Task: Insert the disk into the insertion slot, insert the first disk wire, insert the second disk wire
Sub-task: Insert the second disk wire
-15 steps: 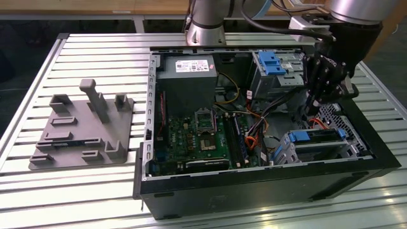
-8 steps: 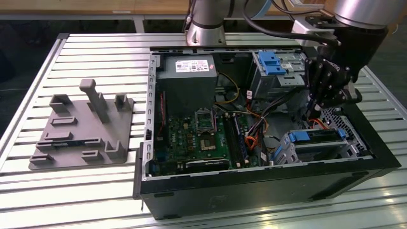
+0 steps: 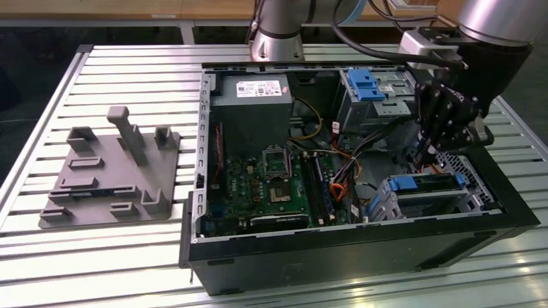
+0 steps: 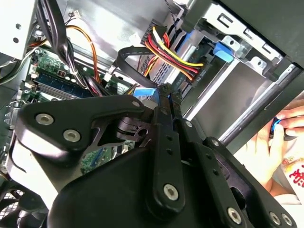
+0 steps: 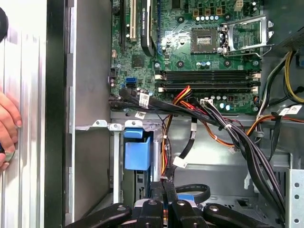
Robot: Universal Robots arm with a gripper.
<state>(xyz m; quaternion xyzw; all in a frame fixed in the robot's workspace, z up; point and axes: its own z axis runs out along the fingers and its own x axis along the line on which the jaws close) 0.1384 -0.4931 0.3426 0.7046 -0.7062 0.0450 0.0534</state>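
An open black computer case lies on a slatted metal table, near the edge at the exterior view's right. On the table toward the exterior view's left, well apart from the case, sits a grey fixture plate with upright posts. Inside the case, a green motherboard covers the floor beside a grey power supply.

The insertion slot, a silver perforated cage, stands in the case corner nearest the exterior view's right. The disk in its blue caddy already sits inside that slot.

The gripper hangs just above the cage, its black fingers drawn together on a cable connector beside the bundle of red, yellow and black wires.

A person's hand rests on the table outside the case wall.
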